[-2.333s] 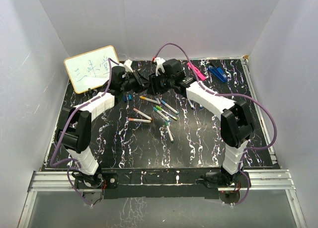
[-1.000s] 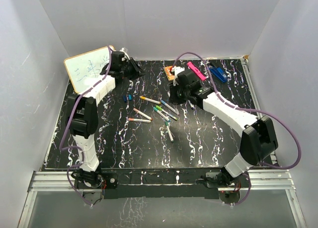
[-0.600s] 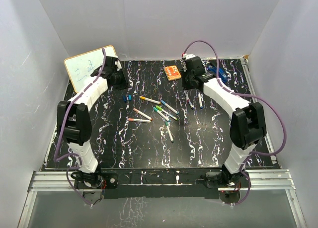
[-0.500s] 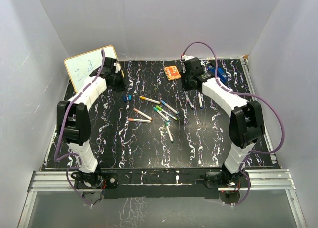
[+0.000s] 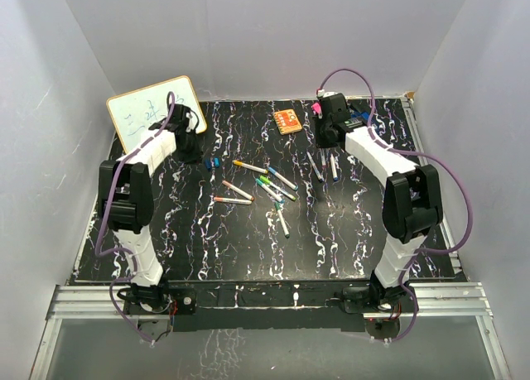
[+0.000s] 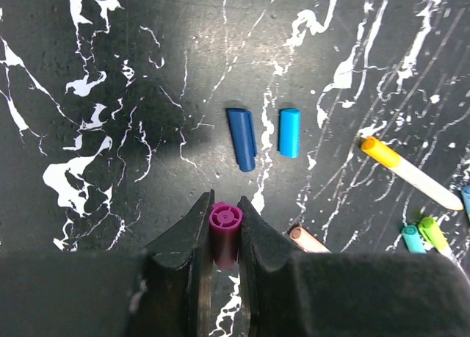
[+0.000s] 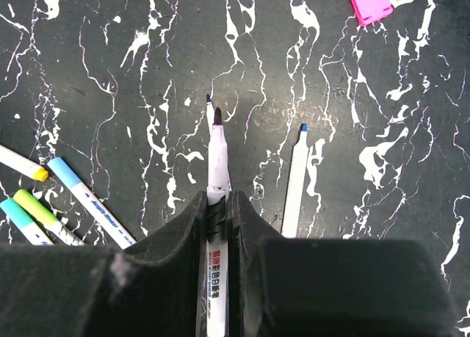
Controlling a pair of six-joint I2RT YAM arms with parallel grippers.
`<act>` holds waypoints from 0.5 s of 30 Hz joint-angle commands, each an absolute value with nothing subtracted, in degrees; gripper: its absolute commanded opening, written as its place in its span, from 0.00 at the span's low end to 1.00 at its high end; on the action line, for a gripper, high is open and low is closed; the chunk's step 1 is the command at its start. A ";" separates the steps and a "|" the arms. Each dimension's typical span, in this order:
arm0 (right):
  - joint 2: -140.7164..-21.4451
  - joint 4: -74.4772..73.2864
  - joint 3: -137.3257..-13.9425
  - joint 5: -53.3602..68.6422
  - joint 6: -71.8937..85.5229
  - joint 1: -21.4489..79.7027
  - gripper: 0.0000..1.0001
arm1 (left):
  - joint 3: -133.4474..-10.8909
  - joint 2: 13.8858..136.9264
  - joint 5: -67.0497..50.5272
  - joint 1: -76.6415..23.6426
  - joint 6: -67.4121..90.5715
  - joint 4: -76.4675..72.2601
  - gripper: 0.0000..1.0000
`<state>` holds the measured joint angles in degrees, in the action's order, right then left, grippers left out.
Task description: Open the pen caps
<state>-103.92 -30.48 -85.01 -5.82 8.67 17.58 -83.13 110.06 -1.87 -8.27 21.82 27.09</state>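
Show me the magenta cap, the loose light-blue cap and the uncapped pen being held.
magenta cap [image 6: 225, 218], left wrist view, its round end face.
light-blue cap [image 6: 289, 133], left wrist view, middle of its side.
uncapped pen [image 7: 217, 164], right wrist view, pale barrel below its tip.

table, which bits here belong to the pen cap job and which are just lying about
Job:
- magenta cap in left gripper
- uncapped pen in right gripper
- light blue cap, loose
- dark blue cap, loose
- capped pens
- bare pen on the table

Lying about:
- whiteboard
- orange card
- pink bar
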 commanded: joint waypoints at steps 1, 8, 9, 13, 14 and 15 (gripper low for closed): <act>-104.41 -28.75 -88.51 -6.79 8.03 17.19 0.00 | -82.39 111.21 -0.97 -7.64 21.42 27.07 0.00; -106.05 -27.85 -88.85 -6.16 7.82 16.40 0.00 | -81.27 113.36 -0.97 -7.47 21.78 25.73 0.00; -106.28 -27.74 -88.93 -6.01 7.76 16.35 0.00 | -81.15 113.62 -1.11 -7.47 21.87 25.55 0.00; -106.74 -27.28 -89.12 -5.54 7.82 16.26 0.00 | -80.84 114.54 -1.23 -7.43 22.13 25.19 0.00; -106.78 -27.13 -89.12 -5.45 7.77 16.14 0.00 | -80.59 114.68 -1.23 -7.39 22.19 25.00 0.00; -106.85 -27.08 -89.12 -5.37 7.72 16.10 0.00 | -80.55 114.91 -1.34 -7.38 22.23 24.82 0.00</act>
